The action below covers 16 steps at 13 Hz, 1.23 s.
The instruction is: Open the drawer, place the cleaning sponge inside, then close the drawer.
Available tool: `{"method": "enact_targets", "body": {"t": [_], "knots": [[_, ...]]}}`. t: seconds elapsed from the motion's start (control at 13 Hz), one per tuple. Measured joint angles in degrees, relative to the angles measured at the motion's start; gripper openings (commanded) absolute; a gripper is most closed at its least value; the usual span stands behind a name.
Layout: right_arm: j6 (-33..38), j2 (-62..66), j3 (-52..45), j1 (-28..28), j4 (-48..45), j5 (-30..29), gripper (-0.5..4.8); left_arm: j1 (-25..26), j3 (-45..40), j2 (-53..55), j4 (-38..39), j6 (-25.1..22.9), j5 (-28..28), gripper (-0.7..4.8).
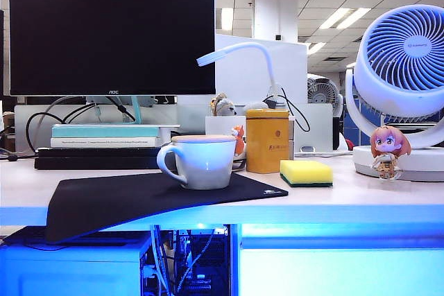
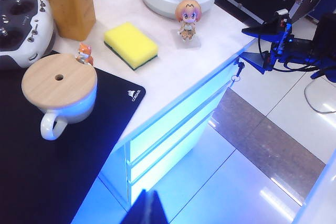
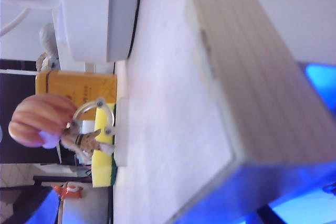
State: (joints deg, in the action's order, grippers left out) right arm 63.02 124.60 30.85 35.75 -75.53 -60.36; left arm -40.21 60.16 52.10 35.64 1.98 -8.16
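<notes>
Viewing the white bench (image 1: 388, 195) from the front, we see the small rectangular yellow foam cleaning sponge (image 1: 306, 172) with its thin dark green scouring layer lying flat on the top. It sits just beside the yellow-orange tin canister (image 1: 267, 141) and apart from the orange-haired toy figurine (image 1: 388, 150), which stands in front of the round white fan (image 1: 406, 60). A pale blue ceramic cup with a round wooden lid (image 1: 201, 161) rests on the black cloth mouse mat (image 1: 139, 199). From the left wrist view, the sponge (image 2: 131, 44) lies between the canister (image 2: 71, 1) and the figurine (image 2: 188, 18), back from the bench edge. The wide, shallow, flat-fronted white drawer (image 2: 173, 127), tinted blue by the light, sits shut under that edge. The right hand (image 2: 252, 45) hovers just off the bench corner, its two fingers spread apart with nothing between them. Of the left hand (image 2: 146, 211) we see only a dark tip over the floor, its fingers together with nothing between them.
</notes>
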Motion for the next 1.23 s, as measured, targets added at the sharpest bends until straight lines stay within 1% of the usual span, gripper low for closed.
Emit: {"method": "enact_targets", "body": {"t": [0.15, 0.46, 0.77, 0.85, 1.0, 1.08, 1.23], "knots": [[-0.74, 0.11, 0.02, 0.02, -0.02, -1.14, 4.79, 0.00, 0.00, 0.00, 0.00, 0.00, 0.02, -0.06], [-1.81, 0.20, -0.07, 0.20, -2.14, -6.32, 4.79, 0.00, 0.00, 0.02, 0.04, 0.00, 0.00, -0.06], [-2.29, 0.20, -0.07, 0.20, -2.12, -7.72, 4.79, 0.00, 0.00, 0.02, 0.15, 0.00, 0.02, -0.06], [-2.69, 0.22, -0.17, 0.22, -1.95, -9.94, 4.79, 0.00, 0.00, 0.02, 0.17, 0.00, 0.02, -0.06], [-2.89, 0.22, -0.39, 0.22, -1.99, -10.34, 4.79, 0.00, 0.00, 0.02, 0.17, 0.00, 0.02, -0.06], [-3.58, 0.13, -0.94, 0.20, -3.61, -12.52, 4.79, 0.00, 0.00, 0.02, 0.17, 0.00, 0.02, -0.06], [-4.63, -0.20, -2.23, 0.28, -4.74, -13.18, 4.79, 0.00, 0.00, 0.02, 0.22, 0.00, 0.00, -0.06]]}}
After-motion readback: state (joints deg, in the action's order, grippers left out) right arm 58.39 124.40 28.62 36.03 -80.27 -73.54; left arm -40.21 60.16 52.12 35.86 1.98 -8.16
